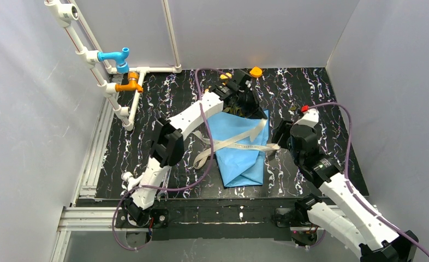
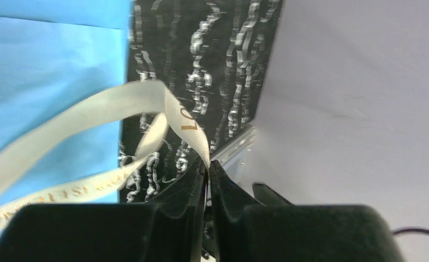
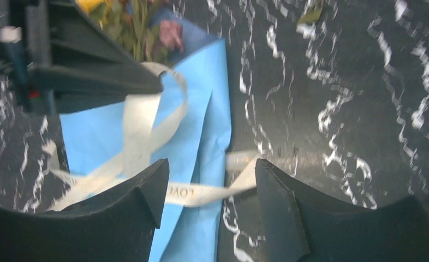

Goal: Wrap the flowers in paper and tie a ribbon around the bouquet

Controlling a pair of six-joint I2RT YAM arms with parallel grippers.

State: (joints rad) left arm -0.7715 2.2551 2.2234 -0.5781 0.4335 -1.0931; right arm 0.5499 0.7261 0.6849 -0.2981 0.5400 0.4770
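The bouquet lies mid-table: light blue paper [image 1: 239, 155] folded into a cone. The flowers [image 3: 147, 27] poke from its far end, yellow and pink heads, mostly hidden under the left arm in the top view. A beige ribbon [image 1: 239, 145] crosses the cone's middle, and one strand rises as a loop. My left gripper [image 1: 263, 115] hovers over the cone's far right corner and is shut on that ribbon [image 2: 147, 98] strand at its fingertips [image 2: 208, 164]. My right gripper [image 3: 209, 166] stands open at the cone's right edge. The ribbon's [image 3: 201, 192] other end lies across the gap between its fingers, apart from both pads.
A white pipe frame [image 1: 100, 65] with a blue valve [image 1: 115, 56] and an orange valve [image 1: 129, 85] stands at the back left. A small orange object [image 1: 255, 71] sits at the back edge. White walls close in the left, back and right sides. Purple cables [image 1: 340, 117] arc over both arms.
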